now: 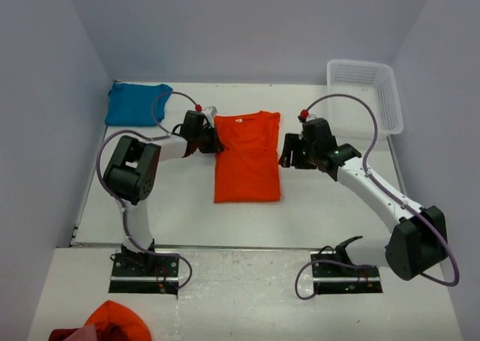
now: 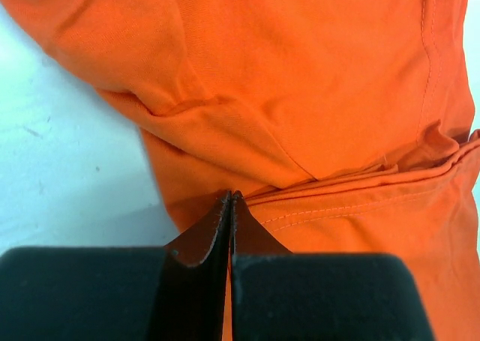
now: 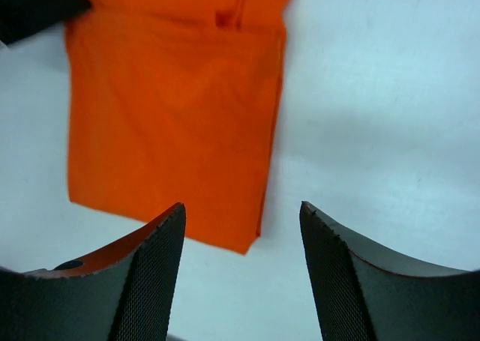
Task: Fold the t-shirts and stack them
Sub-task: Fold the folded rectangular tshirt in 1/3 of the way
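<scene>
Where the bottom-left frame edge cuts it off, a red-orange cloth heap (image 1: 112,322) is only partly visible. Mid-frame: right gripper (image 1: 289,158) gapes wide, empty, beside folded orange t-shirt (image 1: 247,165). Left gripper (image 1: 216,142) closed at shirt's left edge; whether cloth is pinched is unclear. Teal-blue t-shirt (image 1: 135,105) lies upper left.

no text, label or number can be read anywhere.

The right gripper (image 3: 241,206) hangs over the white table (image 3: 375,94), its 2 fingers spread wide; a corner of the folded orange t-shirt (image 3: 172,124) shows between them.
</scene>
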`<state>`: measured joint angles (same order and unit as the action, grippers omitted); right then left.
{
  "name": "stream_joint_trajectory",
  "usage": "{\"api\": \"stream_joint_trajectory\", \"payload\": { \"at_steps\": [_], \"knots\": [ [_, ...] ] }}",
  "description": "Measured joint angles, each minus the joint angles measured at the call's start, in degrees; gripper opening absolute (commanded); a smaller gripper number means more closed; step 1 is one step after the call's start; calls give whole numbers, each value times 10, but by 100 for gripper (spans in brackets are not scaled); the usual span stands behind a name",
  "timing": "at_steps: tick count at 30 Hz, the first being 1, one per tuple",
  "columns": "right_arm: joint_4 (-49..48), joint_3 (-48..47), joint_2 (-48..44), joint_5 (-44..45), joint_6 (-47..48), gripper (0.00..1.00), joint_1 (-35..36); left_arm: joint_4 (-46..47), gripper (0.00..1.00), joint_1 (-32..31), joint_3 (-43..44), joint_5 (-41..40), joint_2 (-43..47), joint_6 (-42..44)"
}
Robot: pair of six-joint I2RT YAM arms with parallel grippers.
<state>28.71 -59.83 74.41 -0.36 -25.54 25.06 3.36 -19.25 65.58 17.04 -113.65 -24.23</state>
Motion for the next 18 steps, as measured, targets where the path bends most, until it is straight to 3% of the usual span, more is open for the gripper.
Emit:
{"api": "stream_joint_trajectory", "payload": {
  "at_steps": [7,18],
  "knots": [
    [-16,146,10,-61,-32,64,0,-10,0,0,-35,-10,39,0],
    [-127,230,12,-119,-85,63,-3,-38,0,-4,-48,-19,160,-2]
  ]
}}
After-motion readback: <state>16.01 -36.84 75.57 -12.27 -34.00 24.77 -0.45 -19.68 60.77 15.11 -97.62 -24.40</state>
